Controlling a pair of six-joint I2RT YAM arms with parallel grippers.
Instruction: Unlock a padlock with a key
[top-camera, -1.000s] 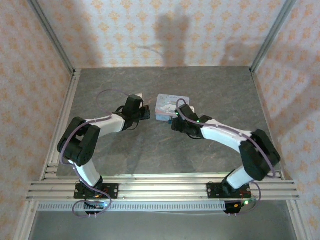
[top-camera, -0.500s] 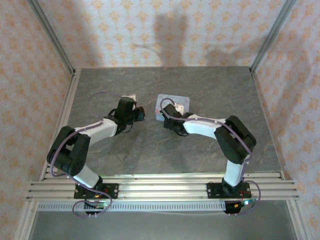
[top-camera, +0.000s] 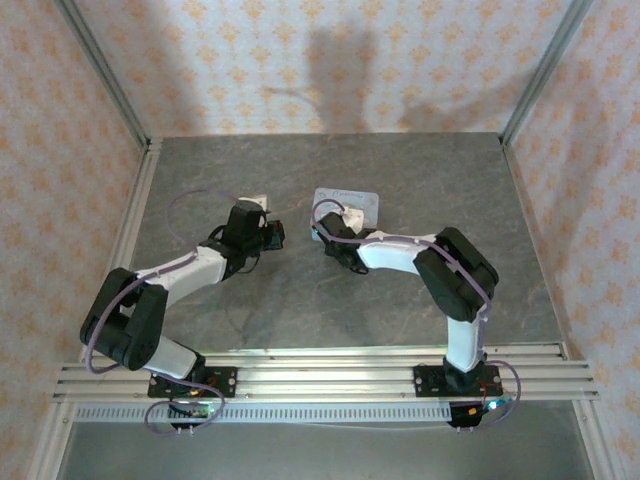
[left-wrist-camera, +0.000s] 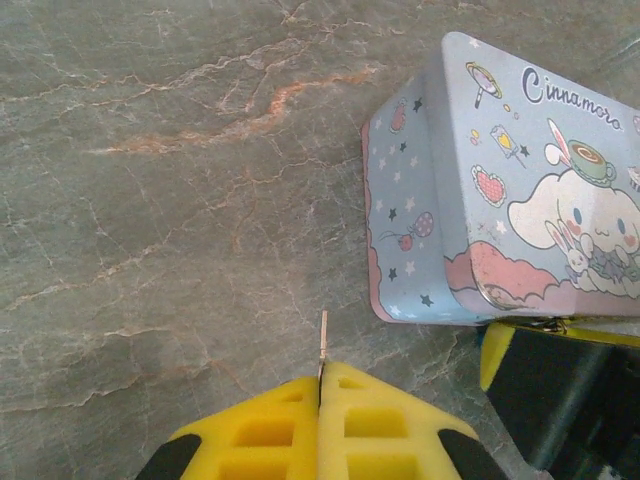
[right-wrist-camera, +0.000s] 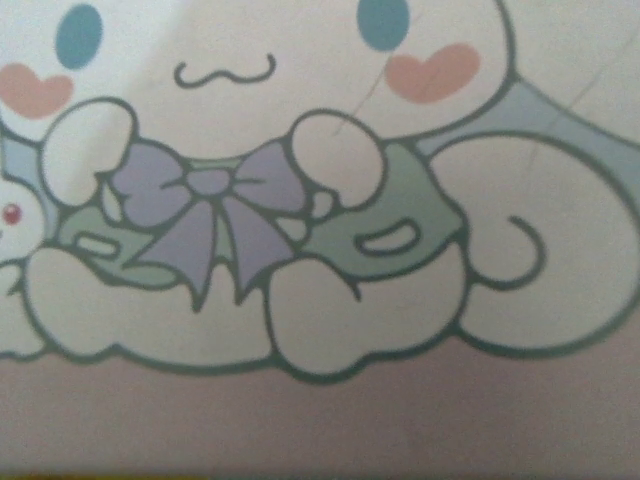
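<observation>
Broadly, a grey marbled table (top-camera: 300, 300) spans the enclosure, and both arms reach over it toward its middle. The left arm (top-camera: 185, 268) stretches up and to the right. The right arm (top-camera: 410, 250) folds at its elbow and runs leftward.

Between their ends a pale blue-and-pink tin (top-camera: 350, 197) lies flat on the table, with a long-eared cartoon character on its lid. The right gripper (top-camera: 332, 224) sits over the tin's near-left part, its wrist camera so close to the lid that the drawing blurs. From the left wrist, one of the right gripper's yellow-and-black fingers (left-wrist-camera: 545, 385) stands against the tin's near edge. Whether its jaws are apart or clamped on the tin I cannot tell.

The left gripper (left-wrist-camera: 322, 378) hovers just left of the tin, apart from it. Its yellow fingers are pressed together on the key (left-wrist-camera: 322, 340), which pokes out as a thin metal sliver pointing toward bare table beside the tin.

As for the padlock, I cannot tell where it lies. A small metal glint at the tin's near edge, beside the right finger, is too small to read.
</observation>
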